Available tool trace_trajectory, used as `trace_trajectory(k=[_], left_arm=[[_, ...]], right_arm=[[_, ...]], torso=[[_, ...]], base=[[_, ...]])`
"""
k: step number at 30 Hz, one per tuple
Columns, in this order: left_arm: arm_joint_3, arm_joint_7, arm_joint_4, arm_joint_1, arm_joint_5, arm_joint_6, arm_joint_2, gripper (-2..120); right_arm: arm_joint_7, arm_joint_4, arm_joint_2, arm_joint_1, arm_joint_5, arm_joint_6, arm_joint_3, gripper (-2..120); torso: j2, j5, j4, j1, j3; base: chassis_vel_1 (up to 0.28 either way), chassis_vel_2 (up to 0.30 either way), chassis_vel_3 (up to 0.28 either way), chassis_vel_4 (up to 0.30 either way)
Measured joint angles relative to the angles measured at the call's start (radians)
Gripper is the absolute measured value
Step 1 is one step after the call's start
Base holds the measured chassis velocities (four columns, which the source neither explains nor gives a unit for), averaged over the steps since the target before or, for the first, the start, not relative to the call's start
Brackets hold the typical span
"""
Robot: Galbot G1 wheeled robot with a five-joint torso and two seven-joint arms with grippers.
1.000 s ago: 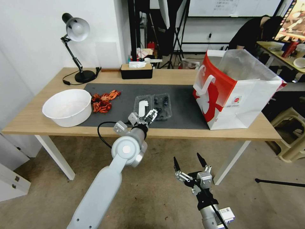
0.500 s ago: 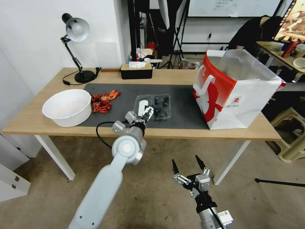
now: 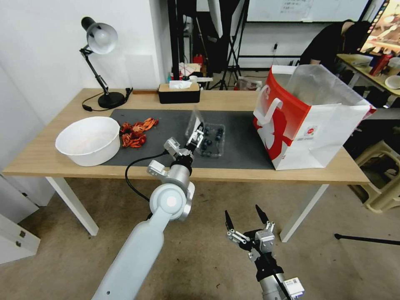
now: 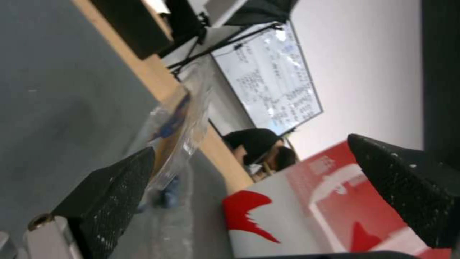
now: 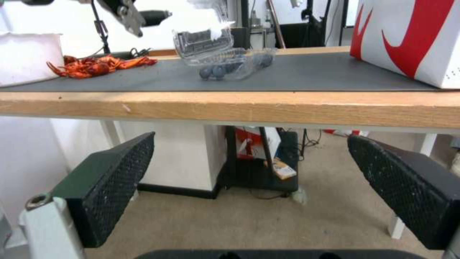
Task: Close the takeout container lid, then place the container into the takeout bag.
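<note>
Head view: the left hand point(image 3: 196, 139) is at the takeout container point(image 3: 211, 141) on the bench's point(image 3: 41, 158) dark mat, jaws spread wide, one finger under the lid point(image 3: 194, 121), which stands roughly upright over the blueberries. So the closing looks about half done; nothing is gripped. The takeout bag point(image 3: 308, 125) waits well apart, open-topped. The right hand point(image 3: 246, 216) hangs wide open in front of the bench edge.

From the head we looked forward and down over the whole surface point(image 3: 50, 160). Our left wrist camera sat very close above the mat, tilted, facing the takeout bag point(image 4: 335, 201). Our right wrist camera looked level from in front of the surface edge. All three shared the takeout container point(image 5: 230, 66).
</note>
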State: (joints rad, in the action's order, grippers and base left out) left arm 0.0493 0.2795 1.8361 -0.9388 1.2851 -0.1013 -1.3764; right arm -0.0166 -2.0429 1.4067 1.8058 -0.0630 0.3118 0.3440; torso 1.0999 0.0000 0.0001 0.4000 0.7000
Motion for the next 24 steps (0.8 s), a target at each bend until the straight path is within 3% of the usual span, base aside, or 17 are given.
trace_trajectory(k=[9,12,15,17,21,24], left_arm=[[-0.056,0.029,-0.033,0.075,0.084,0.088,0.002,100],[-0.064,0.083,-0.048,0.106,0.117,0.135,-0.007,100],[-0.066,0.208,-0.074,0.149,0.168,0.222,-0.027,100],[-0.066,0.227,-0.080,0.154,0.174,0.233,-0.029,100],[-0.071,0.262,-0.095,0.160,0.173,0.250,-0.025,90],[-0.071,0.280,-0.095,0.160,0.161,0.253,-0.018,77]], right_arm=[[-0.011,-0.019,0.007,0.020,-0.003,0.002,0.012,100],[-0.018,-0.025,0.008,0.025,-0.008,0.002,0.017,100],[-0.044,-0.038,0.007,0.027,-0.035,0.003,0.022,100],[-0.060,-0.042,0.005,0.027,-0.051,0.004,0.024,100],[-0.141,-0.073,-0.008,0.014,-0.170,-0.008,0.028,100],[-0.198,-0.127,-0.039,-0.031,-0.358,-0.075,0.060,100]], torso=[[0.000,0.0001,-0.0002,0.000,0.000],[0.000,-0.0001,-0.0002,0.000,0.000],[0.000,0.0001,-0.0004,0.000,0.000],[0.000,0.0000,-0.0003,0.000,0.000],[0.000,-0.0001,-0.0002,0.000,0.000],[0.000,-0.0001,-0.0002,0.000,0.000]], base=[[0.000,0.000,0.000,0.000],[0.000,0.000,0.000,0.000],[0.000,0.000,0.000,0.000],[0.000,0.000,0.000,0.000],[0.000,0.000,0.000,0.000],[0.000,0.000,0.000,0.000]])
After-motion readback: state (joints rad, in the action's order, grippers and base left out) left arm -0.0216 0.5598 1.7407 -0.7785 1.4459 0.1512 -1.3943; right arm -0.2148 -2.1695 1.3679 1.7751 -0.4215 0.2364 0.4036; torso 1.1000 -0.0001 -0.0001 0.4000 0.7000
